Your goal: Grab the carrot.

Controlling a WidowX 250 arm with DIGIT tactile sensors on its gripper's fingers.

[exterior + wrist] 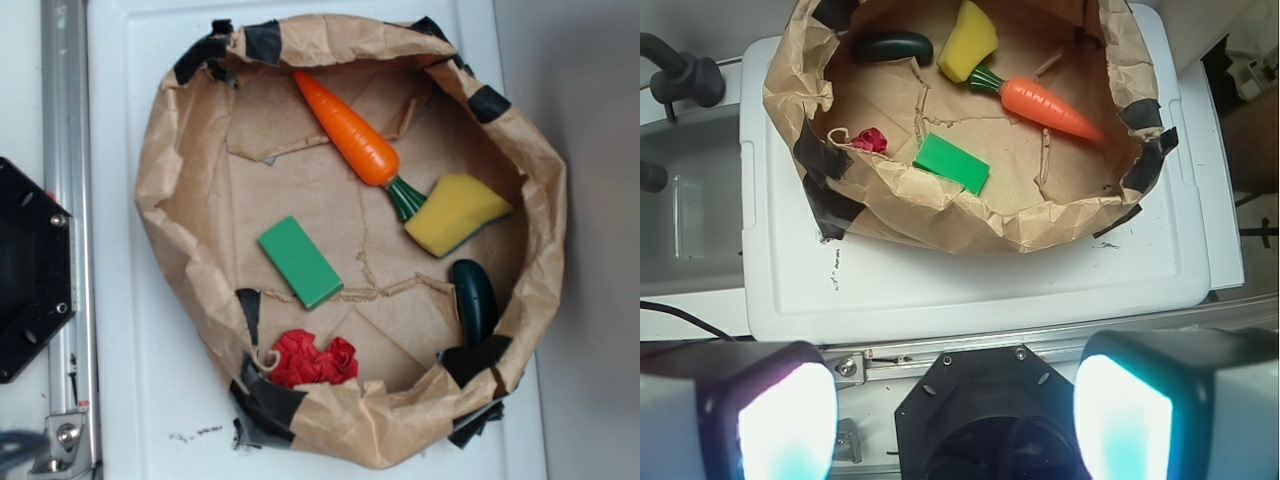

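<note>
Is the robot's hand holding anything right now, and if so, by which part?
Nothing. The hand is open and well back from the paper basket; the carrot lies untouched inside it.

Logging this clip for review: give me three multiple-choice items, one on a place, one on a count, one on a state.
1. The carrot's green stem touches:
A. yellow sponge
B. green block
C. red crumpled piece

2. Loose things inside the paper basket:
A. three
B. five
C. seven

3. The gripper is:
A. shut on the carrot
B. open, away from the basket
C. shut on the block

Key: 1 A, the stem meets the sponge's edge. 2 B, adding the dark green vegetable makes five. 3 B, the wrist view shows both pads spread wide, nothing between them.
</note>
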